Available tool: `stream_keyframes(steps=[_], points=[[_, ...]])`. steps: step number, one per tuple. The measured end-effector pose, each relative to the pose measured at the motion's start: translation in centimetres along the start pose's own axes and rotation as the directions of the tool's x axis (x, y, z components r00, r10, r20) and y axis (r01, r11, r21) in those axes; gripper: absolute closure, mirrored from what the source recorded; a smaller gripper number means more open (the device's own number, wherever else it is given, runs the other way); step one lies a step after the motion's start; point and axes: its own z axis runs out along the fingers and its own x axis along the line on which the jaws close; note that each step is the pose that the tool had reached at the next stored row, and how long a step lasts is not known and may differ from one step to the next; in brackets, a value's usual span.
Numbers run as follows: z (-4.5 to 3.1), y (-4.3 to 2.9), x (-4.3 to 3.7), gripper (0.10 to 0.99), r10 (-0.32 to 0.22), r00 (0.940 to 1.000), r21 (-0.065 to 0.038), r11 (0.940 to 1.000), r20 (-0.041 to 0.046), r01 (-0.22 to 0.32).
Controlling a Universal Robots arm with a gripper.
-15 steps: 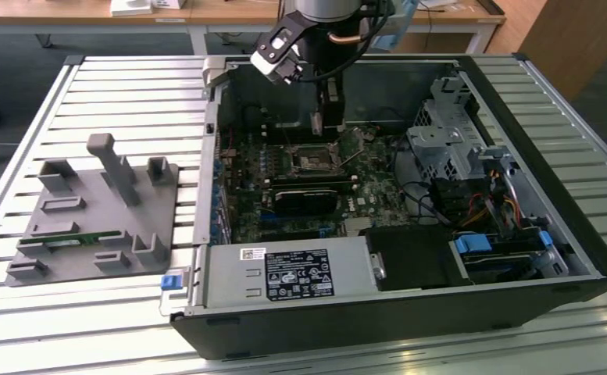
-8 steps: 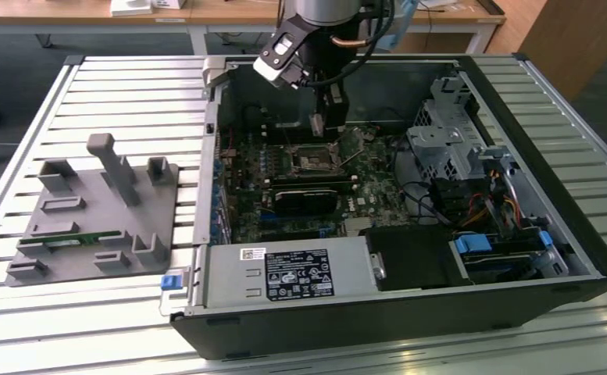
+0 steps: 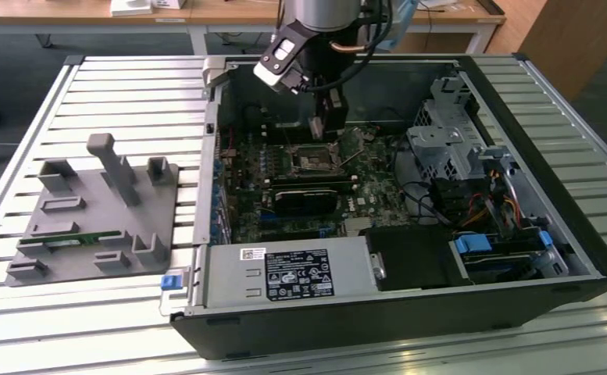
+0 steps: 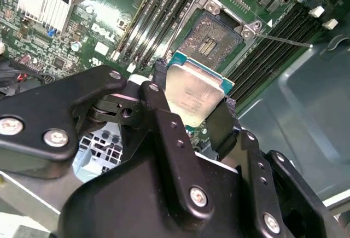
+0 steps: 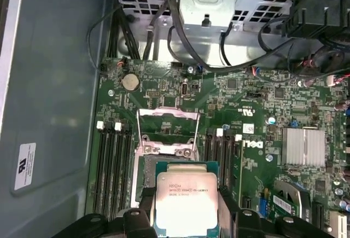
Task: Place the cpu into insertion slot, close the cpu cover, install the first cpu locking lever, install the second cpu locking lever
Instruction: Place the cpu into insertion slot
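Second wrist view: the fingers [image 4: 221, 122] clamp the cpu [image 4: 194, 93] by two opposite edges, its silver top with fine print facing away from the board. In the first wrist view the square cpu [image 5: 186, 197] hangs partly over the open slot [image 5: 143, 167], edges roughly parallel to it; the cover [image 5: 167, 120] stands raised beyond. In the exterior view the case [image 3: 408, 312], bearing a printed label [image 3: 298, 275], lies on a slatted counter [image 3: 74, 336].

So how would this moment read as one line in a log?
fingers: shut on cpu | cpu: held near insertion slot, not seated | insertion slot: pins bare | cpu cover: open
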Motion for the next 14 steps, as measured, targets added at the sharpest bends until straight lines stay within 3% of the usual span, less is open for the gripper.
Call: stream_keyframes(steps=[8, 14], points=[[1.36, -0.26, 0.41, 0.549, -0.009, 1.0, 0.0, 1.0, -0.0009, 0.009], [2.41, -0.58, 0.74, 0.549, 0.017, 0.9998, 0.0, 0.9998, 0.0019, -0.017]])
